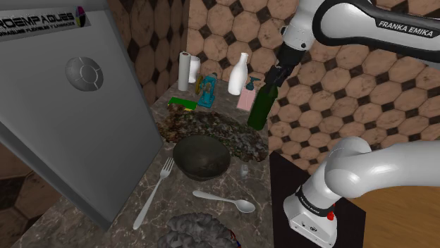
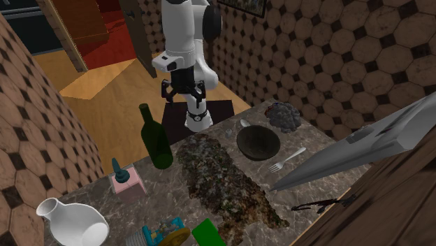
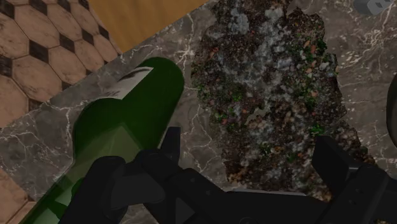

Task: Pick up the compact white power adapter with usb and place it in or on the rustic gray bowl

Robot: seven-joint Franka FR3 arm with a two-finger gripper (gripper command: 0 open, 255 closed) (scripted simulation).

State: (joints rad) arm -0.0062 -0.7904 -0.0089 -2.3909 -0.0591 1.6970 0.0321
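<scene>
The small white power adapter (image 1: pixel 244 170) lies on the marble counter just beside the dark gray bowl (image 1: pixel 201 156), on the side nearer the stand. In the wrist view the adapter (image 3: pixel 372 5) sits far ahead of the fingers. My black gripper (image 1: pixel 277 74) hangs open and empty high over the counter, just above the top of a green bottle (image 1: pixel 262 106). Seen from the second exterior view, the gripper (image 2: pixel 183 91) is above and behind the bottle (image 2: pixel 157 140), well away from the bowl (image 2: pixel 258 142). The open gripper (image 3: pixel 251 156) hovers over a dark speckled mat (image 3: pixel 273 83).
A fork (image 1: pixel 156 190) and spoon (image 1: pixel 225 202) lie near the bowl, with a gray lumpy object (image 1: pixel 201 231) at the front. A white vase (image 1: pixel 238 74), pink dispenser (image 1: pixel 246 95), paper roll (image 1: pixel 185 70) and green sponge (image 1: pixel 182 103) stand at the back. A big gray panel (image 1: pixel 70 120) overhangs the shoulder view's left.
</scene>
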